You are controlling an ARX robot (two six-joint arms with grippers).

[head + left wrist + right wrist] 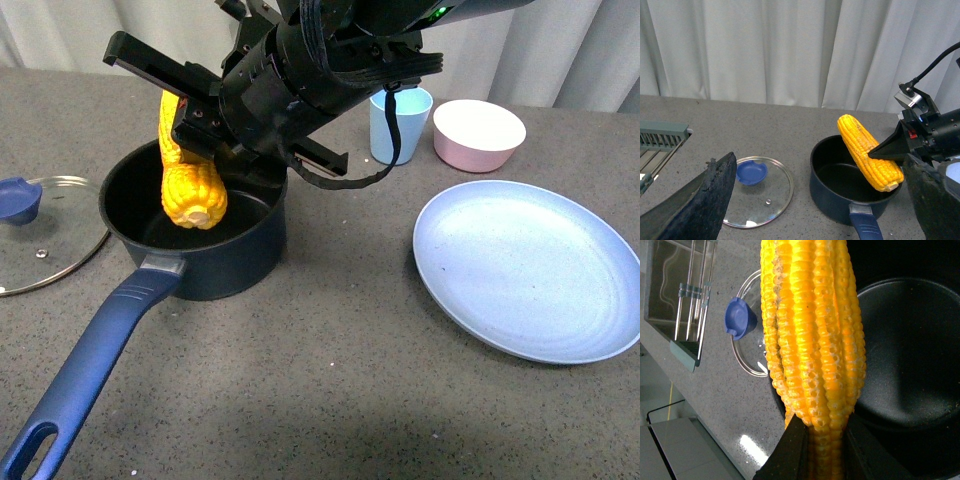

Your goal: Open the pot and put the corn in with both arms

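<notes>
The navy pot [215,262] stands open on the grey table, its blue handle [88,368] pointing toward the front left. Its glass lid [40,232] with a blue knob [18,198] lies flat on the table to the pot's left. My right gripper [185,125] is shut on the corn [190,180], which hangs tilted with its lower end inside the pot's rim. In the right wrist view the corn [812,335] runs between the black fingers [787,452] above the pot's black inside [905,355]. My left gripper [820,200] is open, held clear of the pot [837,187] and lid [757,191].
A light blue plate [535,265] lies at the right. A pale blue cup [400,125] and a pink bowl [478,133] stand behind it. White curtains close off the back. A metal rack [660,142] sits at the table's far left in the left wrist view.
</notes>
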